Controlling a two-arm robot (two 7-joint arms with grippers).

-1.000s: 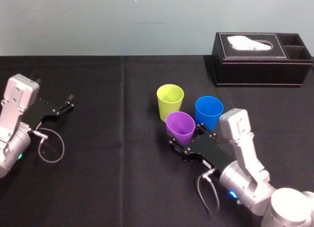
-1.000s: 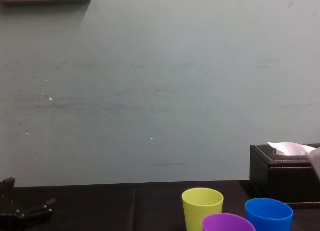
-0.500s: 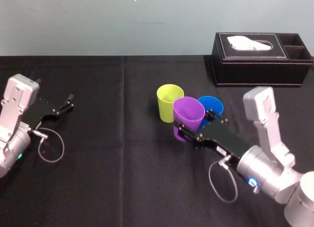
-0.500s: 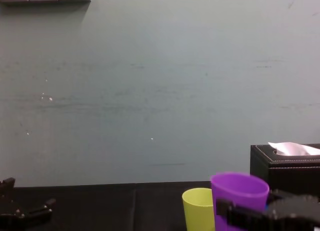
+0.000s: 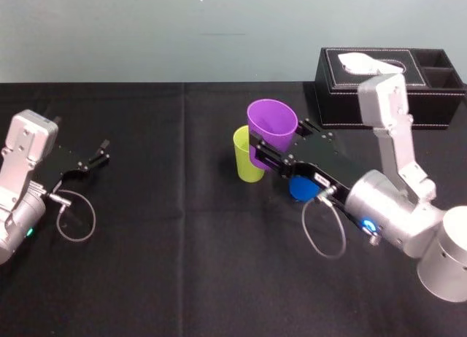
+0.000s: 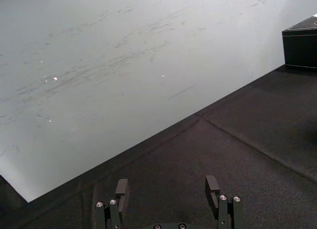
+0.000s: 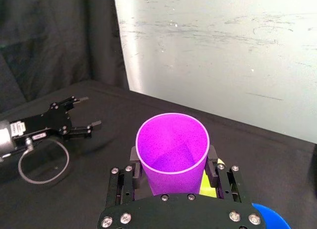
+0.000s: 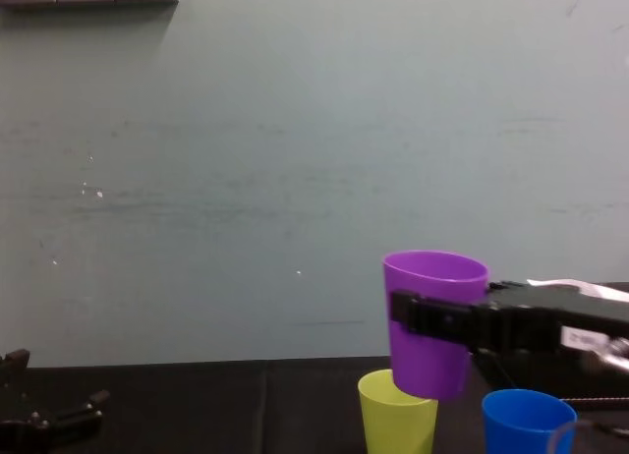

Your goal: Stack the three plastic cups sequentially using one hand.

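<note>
My right gripper (image 5: 271, 152) is shut on the purple cup (image 5: 271, 131), with a black finger (image 7: 132, 157) on each side of its wall. The cup is upright in the air. In the chest view the purple cup (image 8: 433, 321) has its base at rim height of the yellow-green cup (image 8: 395, 426), slightly to the right of it. The yellow-green cup (image 5: 245, 164) stands on the black table. The blue cup (image 5: 302, 188) stands to its right, partly hidden under my right gripper. My left gripper (image 5: 98, 154) rests open at the far left.
A black tissue box (image 5: 387, 89) stands at the back right of the black cloth-covered table (image 5: 182, 242). A grey wall rises behind the table's far edge. My left arm's cable loop (image 5: 76, 220) lies at the left.
My right gripper has lifted the purple cup off the table, nearly straight up. The left arm has not moved.
</note>
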